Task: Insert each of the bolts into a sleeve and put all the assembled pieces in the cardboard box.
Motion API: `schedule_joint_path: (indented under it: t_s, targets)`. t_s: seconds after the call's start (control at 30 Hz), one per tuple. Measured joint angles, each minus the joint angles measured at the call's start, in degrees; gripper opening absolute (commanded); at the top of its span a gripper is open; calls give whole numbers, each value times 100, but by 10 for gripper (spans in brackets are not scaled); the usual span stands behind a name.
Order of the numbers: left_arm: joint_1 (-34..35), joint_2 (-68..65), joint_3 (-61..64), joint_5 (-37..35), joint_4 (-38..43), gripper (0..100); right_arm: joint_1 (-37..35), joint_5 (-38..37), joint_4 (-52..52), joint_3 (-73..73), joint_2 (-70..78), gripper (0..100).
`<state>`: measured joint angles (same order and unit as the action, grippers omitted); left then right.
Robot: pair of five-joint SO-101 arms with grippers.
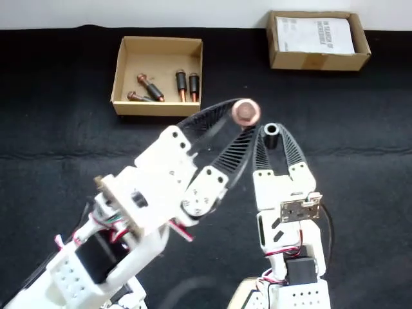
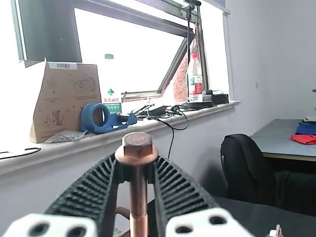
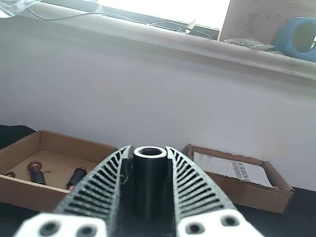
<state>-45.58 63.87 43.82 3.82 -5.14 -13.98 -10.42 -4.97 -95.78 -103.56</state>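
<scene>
High view: the left end effector (image 1: 243, 120) clamps a copper bolt (image 1: 246, 111) just beside the black sleeve (image 1: 271, 134) gripped by the right end effector (image 1: 271, 139) — both above the desk (image 1: 360, 161), near the cardboard box (image 1: 161, 41).

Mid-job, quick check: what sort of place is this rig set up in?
Probably an office or lab workroom: a windowsill holding a bottle, cables and a blue tape dispenser, with a grey desk beyond.
</scene>
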Motion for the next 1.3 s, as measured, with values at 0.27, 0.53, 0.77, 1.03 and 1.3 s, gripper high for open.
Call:
schedule_joint_path:
  t_s: [0.27,0.53,0.77,1.03,1.3]
  targets:
    - [9,-905,0,0,818,8,-730,0,-255,0,0,7]
    - [607,-923,738,0,1037,8,-1090,387,-308,0,0,7]
    - [1002,-941,1275,-378,1565,8,-1090,607,-308,0,0,7]
    - [1002,-941,1275,-378,1574,8,-1090,607,-308,0,0,7]
    - [1002,-967,1433,-1345,1196,8,-1090,607,-308,0,0,7]
